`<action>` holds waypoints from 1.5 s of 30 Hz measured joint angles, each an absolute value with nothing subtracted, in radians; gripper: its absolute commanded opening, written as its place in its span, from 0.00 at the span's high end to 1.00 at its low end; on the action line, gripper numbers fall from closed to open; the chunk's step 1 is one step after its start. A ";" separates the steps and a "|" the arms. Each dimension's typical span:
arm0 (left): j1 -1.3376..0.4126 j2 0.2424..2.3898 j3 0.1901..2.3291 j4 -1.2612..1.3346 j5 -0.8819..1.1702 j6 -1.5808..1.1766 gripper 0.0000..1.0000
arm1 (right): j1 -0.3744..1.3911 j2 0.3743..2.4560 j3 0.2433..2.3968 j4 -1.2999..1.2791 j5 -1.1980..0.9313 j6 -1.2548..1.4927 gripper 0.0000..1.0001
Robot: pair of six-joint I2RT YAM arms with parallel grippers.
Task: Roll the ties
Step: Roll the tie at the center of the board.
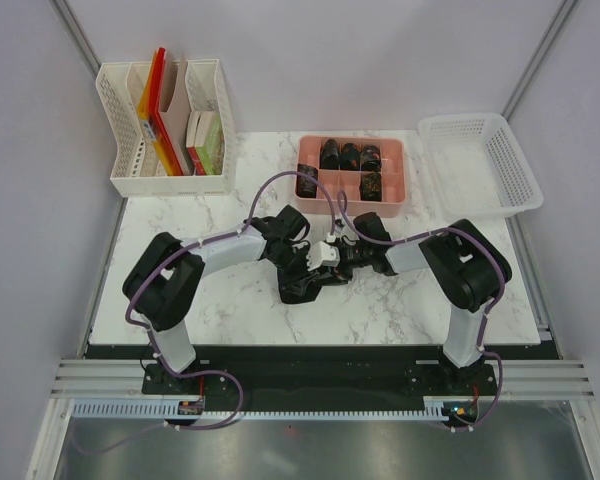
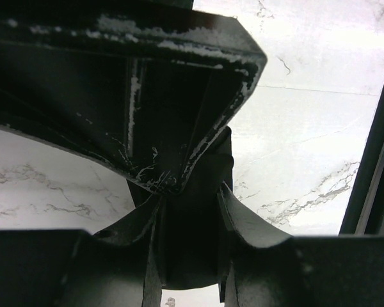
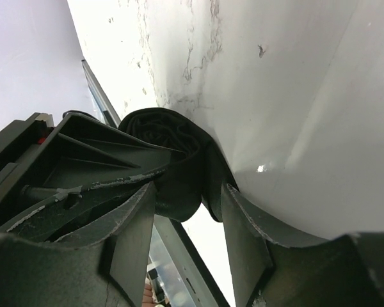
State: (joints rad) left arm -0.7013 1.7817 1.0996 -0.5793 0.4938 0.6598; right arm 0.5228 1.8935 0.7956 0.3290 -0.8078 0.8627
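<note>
One tie (image 1: 302,288) is being worked at the middle of the marble table (image 1: 210,300), just in front of the pink tray (image 1: 406,170), and both arms meet over it. In the right wrist view one end is wound into a tight coil that sits between the fingers of the right gripper (image 3: 189,188). The fingers stand half open around the coil just above the tabletop. The left gripper (image 2: 191,195) is closed to a narrow gap, with dark fabric filling the space between its fingers, so I read it as pinching the same tie right beside the coil.

I judge the step to be mid-roll: part wound, part loose. From above, the unwound fabric lies bunched on the table and trails from the grippers toward the near left edge, so the long axis runs roughly from far right to near left. I cannot tell which way the tip points.

My next move calls for feeding the slack in without letting the coil spring open, then carrying it to the tray.

Several rolled ties (image 1: 349,154) already fill its compartments.
</note>
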 measured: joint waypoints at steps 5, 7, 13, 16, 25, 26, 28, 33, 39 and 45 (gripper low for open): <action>-0.692 1.784 1.100 -0.582 0.510 0.679 0.71 | 0.523 1.893 0.778 0.370 -0.812 0.893 0.48; -0.687 1.784 1.100 -0.582 0.517 0.683 0.71 | 0.523 1.893 0.774 0.383 -0.815 0.903 0.48; -0.682 1.786 1.100 -0.584 0.528 0.696 0.71 | 0.525 1.877 0.763 0.396 -0.815 0.923 0.47; -0.682 1.786 1.100 -0.584 0.529 0.698 0.71 | 0.525 1.858 0.757 0.392 -0.820 0.926 0.46; -0.682 1.786 1.100 -0.584 0.529 0.702 0.71 | 0.550 1.832 0.754 0.406 -0.818 0.918 0.49; -0.682 1.786 1.100 -0.584 0.529 0.702 0.71 | 0.552 1.833 0.754 0.400 -0.813 0.909 0.50; -0.682 1.786 1.100 -0.584 0.529 0.702 0.71 | 0.555 1.840 0.756 0.384 -0.804 0.888 0.53; -0.682 1.786 1.100 -0.584 0.528 0.703 0.70 | 0.559 1.874 0.781 0.336 -0.802 0.851 0.70; -0.682 1.786 1.100 -0.587 0.524 0.703 0.67 | 0.561 1.880 0.811 0.291 -0.818 0.809 0.98; -0.680 1.785 1.104 -0.593 0.517 0.702 0.61 | 0.559 1.881 0.825 0.260 -0.819 0.778 1.00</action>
